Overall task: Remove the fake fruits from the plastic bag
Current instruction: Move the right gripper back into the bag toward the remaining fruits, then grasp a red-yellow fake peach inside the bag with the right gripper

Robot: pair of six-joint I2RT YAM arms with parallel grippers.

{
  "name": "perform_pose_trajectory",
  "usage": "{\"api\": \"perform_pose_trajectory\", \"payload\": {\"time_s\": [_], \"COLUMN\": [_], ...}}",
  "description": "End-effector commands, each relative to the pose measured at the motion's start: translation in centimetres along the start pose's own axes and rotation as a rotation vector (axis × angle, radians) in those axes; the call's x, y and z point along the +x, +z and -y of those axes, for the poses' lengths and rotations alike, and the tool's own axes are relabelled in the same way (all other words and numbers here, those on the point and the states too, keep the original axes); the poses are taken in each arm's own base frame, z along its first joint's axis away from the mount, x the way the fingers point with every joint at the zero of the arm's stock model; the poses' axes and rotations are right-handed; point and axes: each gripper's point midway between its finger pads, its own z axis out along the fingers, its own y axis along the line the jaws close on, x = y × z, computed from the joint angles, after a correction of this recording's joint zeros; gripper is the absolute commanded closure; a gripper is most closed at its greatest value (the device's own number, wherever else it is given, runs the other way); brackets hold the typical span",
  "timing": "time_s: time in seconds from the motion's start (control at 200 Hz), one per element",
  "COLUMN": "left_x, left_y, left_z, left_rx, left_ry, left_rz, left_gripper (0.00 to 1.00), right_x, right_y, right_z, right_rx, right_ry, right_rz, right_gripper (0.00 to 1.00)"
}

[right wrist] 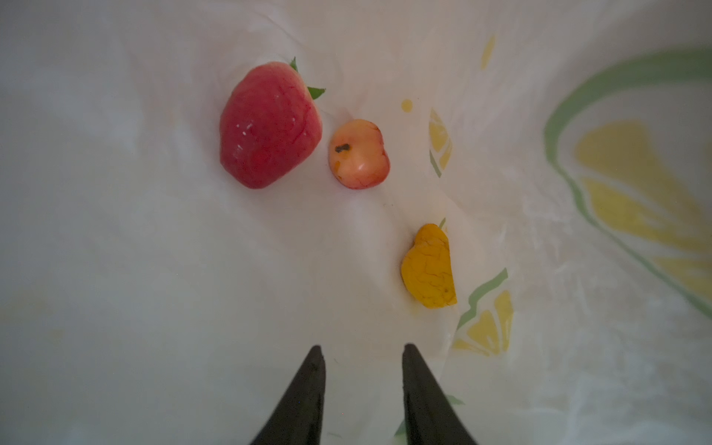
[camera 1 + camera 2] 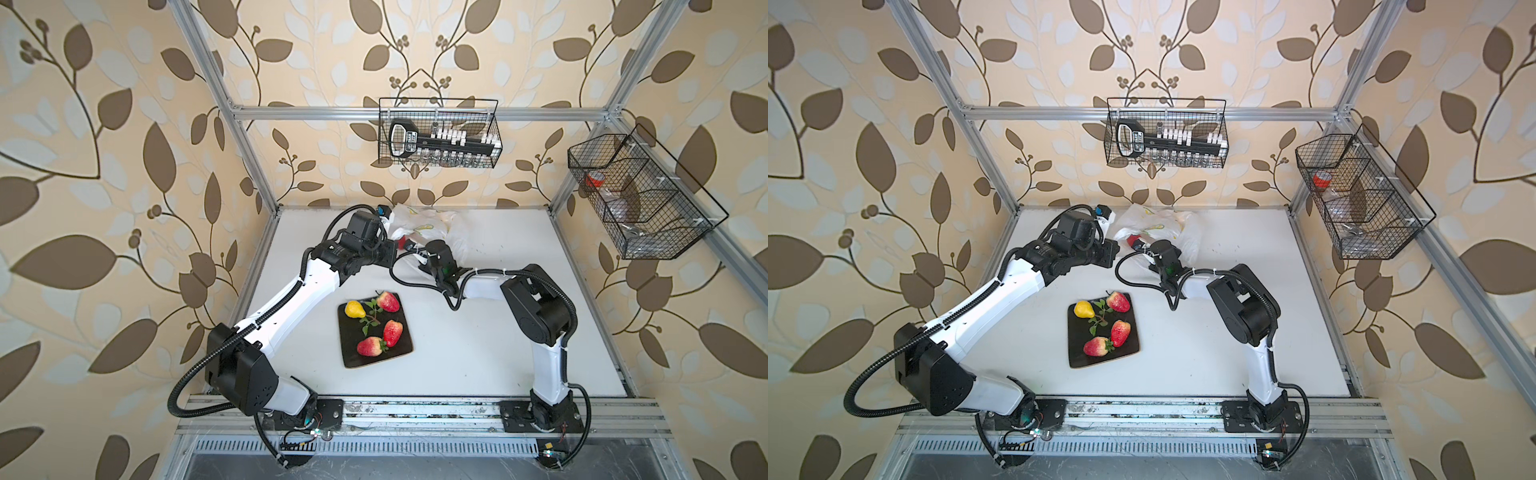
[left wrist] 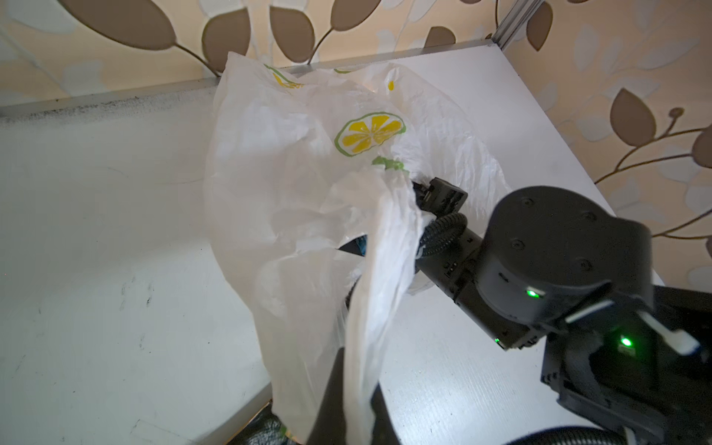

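- While the right gripper hangs inside the plastic bag, its jaws stand partly apart, empty and touching nothing. Three fake fruits lie deeper in the bag: a strawberry, a pale orange fruit and a yellow pear, which is nearest the tips. The jaws could pinch loose film along with the pear, or nudge the glossy fruit deeper into the bag.
- In the left wrist view, the left gripper is clamped on a bunched strip of the bag's rim and holds the mouth up. The right arm enters that mouth. If the thin strip slides free or tears, the mouth would likely collapse over the arm.
- In both top views neither gripper's jaws can be made out at the bag. Outside the bag, towards the arm bases, a black tray carries three more strawberries, a second pear and a leafy sprig. A hasty pull could drag the light bag along.
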Motion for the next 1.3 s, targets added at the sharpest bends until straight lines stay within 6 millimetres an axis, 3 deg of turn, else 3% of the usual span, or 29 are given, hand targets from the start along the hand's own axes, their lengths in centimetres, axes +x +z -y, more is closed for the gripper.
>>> {"api": "perform_pose_trajectory", "payload": {"time_s": [0.0, 0.12, 0.36, 0.545, 0.705, 0.865, 1.01, 1.295], "left_x": [-1.0, -0.5, 0.0, 1.0, 2.2, 3.0, 3.4, 3.8], "left_y": [-2.1, -2.2, -2.1, -2.0, -1.8, -1.6, -1.2, -0.7], "left_z": [1.5, 1.3, 1.4, 1.5, 1.2, 0.9, 0.8, 0.5], "left_rx": [0.049, 0.043, 0.054, 0.059, 0.051, 0.048, 0.041, 0.031], "left_ry": [0.065, 0.062, 0.048, 0.043, 0.033, 0.023, 0.012, 0.008], "left_rz": [0.027, 0.023, 0.013, -0.009, -0.033, -0.046, -0.062, -0.080], "left_gripper": [1.00, 1.00, 1.00, 1.00, 1.00, 1.00, 1.00, 1.00], "right_x": [2.9, 2.7, -0.5, -3.2, -5.9, -7.8, -8.8, -8.5], "right_y": [0.2, -0.4, -0.7, 0.2, 1.8, 3.6, 4.7, 7.2], "right_z": [-0.5, -1.5, -3.8, -3.1, -3.0, -3.1, -4.6, -7.0], "right_rx": [-0.010, -0.120, -0.316, -0.404, -0.489, -0.519, -0.535, -0.415], "right_ry": [0.140, 0.409, 0.864, 1.240, 1.403, 1.483, 1.473, 1.253], "right_rz": [-0.166, -0.209, -0.255, -0.215, -0.158, -0.100, -0.096, -0.091], "right_gripper": [0.61, 0.58, 0.48, 0.40, 0.30, 0.23, 0.21, 0.19]}}
